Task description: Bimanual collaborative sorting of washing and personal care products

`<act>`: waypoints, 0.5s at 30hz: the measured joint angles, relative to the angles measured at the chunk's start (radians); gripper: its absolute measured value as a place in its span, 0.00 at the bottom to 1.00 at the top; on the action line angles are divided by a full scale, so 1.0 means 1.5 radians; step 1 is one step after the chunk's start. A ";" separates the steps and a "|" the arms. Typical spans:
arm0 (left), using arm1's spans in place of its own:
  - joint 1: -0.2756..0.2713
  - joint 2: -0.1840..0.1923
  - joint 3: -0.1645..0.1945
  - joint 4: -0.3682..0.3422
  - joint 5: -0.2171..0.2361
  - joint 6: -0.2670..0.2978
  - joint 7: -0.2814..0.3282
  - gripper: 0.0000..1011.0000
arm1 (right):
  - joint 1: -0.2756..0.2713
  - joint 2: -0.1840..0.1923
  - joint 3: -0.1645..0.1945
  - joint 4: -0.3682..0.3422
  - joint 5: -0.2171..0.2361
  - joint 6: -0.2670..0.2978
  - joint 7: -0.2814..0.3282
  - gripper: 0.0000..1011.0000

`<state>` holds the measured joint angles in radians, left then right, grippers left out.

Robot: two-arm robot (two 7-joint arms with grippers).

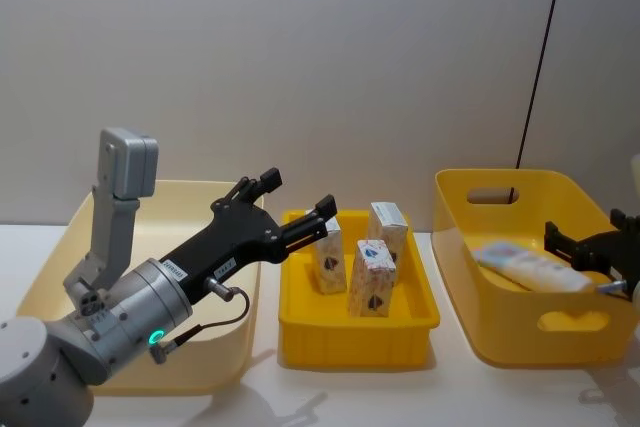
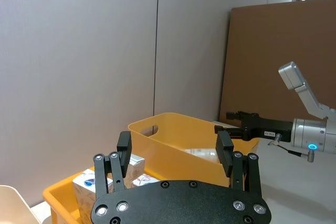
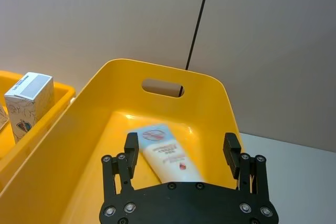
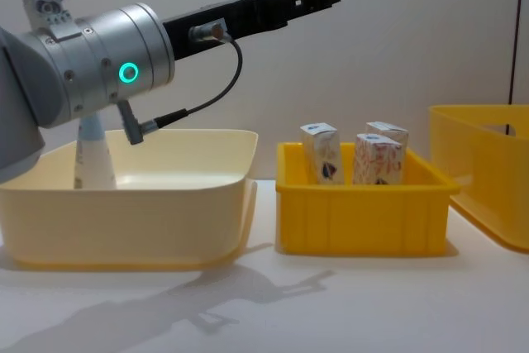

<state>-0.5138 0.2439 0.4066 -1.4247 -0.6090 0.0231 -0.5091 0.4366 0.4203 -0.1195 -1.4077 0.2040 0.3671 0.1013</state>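
Three small white cartons stand upright in the small yellow tray. My left gripper hangs open and empty above the tray's left end, close to the leftmost carton. A mostly white tube lies in the large yellow bin. Over that tube my right gripper stands open, its fingers on either side of the tube without clasping it. Another tube stands upright in the cream bin, partly hidden by my left arm.
The cream bin is at the left, the small tray in the middle, the large yellow bin at the right, all close together on a white table. A grey wall rises behind them. Bare table lies in front of the bins.
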 joint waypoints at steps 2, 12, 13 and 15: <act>0.000 0.000 0.000 0.000 0.000 0.000 0.000 0.99 | 0.000 0.000 0.000 0.000 0.000 0.001 0.000 0.99; 0.000 0.000 0.000 0.000 0.000 0.000 0.000 0.99 | -0.003 -0.003 0.006 -0.004 0.005 -0.010 0.007 0.99; 0.000 0.000 0.000 0.000 0.000 0.000 0.000 0.99 | -0.003 -0.004 0.007 -0.005 0.007 -0.014 0.009 0.99; 0.000 0.000 0.000 0.000 0.000 0.000 0.000 0.99 | -0.006 -0.006 0.013 -0.009 0.014 -0.025 0.016 0.99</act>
<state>-0.5138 0.2439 0.4066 -1.4247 -0.6089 0.0231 -0.5091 0.4274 0.4119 -0.1003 -1.4217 0.2247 0.3292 0.1259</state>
